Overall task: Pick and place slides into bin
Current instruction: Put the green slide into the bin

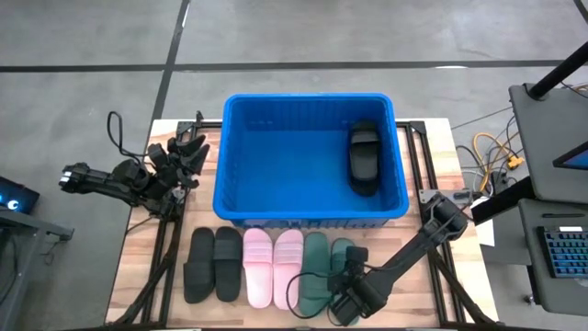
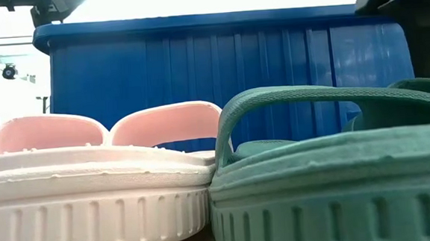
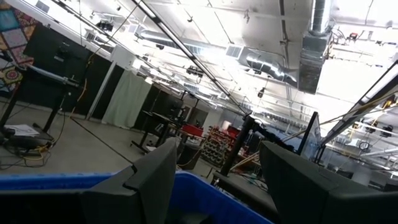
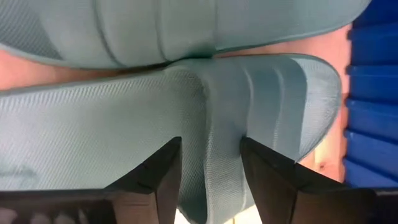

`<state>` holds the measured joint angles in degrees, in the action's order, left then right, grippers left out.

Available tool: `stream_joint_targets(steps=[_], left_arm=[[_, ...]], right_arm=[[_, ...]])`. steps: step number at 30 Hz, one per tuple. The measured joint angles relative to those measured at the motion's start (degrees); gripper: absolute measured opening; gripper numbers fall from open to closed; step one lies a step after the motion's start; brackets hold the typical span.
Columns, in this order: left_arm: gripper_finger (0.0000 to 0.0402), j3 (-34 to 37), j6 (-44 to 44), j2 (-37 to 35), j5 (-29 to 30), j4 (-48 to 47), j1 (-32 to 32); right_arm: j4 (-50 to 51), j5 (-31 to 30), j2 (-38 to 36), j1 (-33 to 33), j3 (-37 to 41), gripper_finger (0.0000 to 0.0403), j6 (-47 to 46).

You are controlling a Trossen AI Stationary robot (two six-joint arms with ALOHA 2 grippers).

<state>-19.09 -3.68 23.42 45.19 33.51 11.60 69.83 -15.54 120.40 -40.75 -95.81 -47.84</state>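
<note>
Tabletop: green slide's strap [image 4: 214, 124] between right fingers [image 4: 158, 180].

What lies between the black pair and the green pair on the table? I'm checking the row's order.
The pale pink pair lies between the black pair and the green pair, seen in the high view.

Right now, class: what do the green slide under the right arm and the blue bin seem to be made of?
Green slide: likely soft rubber or foam, matte, with finely textured footbed and ribbed strap. Bin: probably rigid moulded plastic, slightly glossy, with ribbed walls and thick rim.
</note>
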Motion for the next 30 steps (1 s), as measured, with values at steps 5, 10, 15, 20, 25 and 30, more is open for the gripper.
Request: stream_joint_targets(steps=[5,10,15,20,25,30], left_arm=[[0.0217,0.0,0.1,-0.1,0.0,0.0,0.0],[0.0217,0.0,0.1,-0.3,0.0,0.0,0.0],[0.0217,0.0,0.2,-0.5,0.0,0.0,0.0],[0.0217,0.0,1.2,-1.1,0.0,0.1,0.0],[0.0217,0.0,1.2,-1.6,0.0,0.0,0.0],[0.0217,0.0,1.2,-1.8,0.0,0.0,0.0]], right_arm=[[0.2,-1.5,0.8,-0.1,0.1,0.0137,-0.3],[0.7,-3.4,0.9,-0.2,0.2,0.0119,-3.1],[1.8,-4.0,0.9,-0.1,0.2,0.0095,-3.2],[2.2,-4.2,1.0,-0.1,0.2,0.0073,-3.6],[2.5,-4.8,1.0,-0.1,0.2,0.0052,-7.2],[3.9,-5.0,1.0,-0.1,0.2,0.0021,-9.2]])
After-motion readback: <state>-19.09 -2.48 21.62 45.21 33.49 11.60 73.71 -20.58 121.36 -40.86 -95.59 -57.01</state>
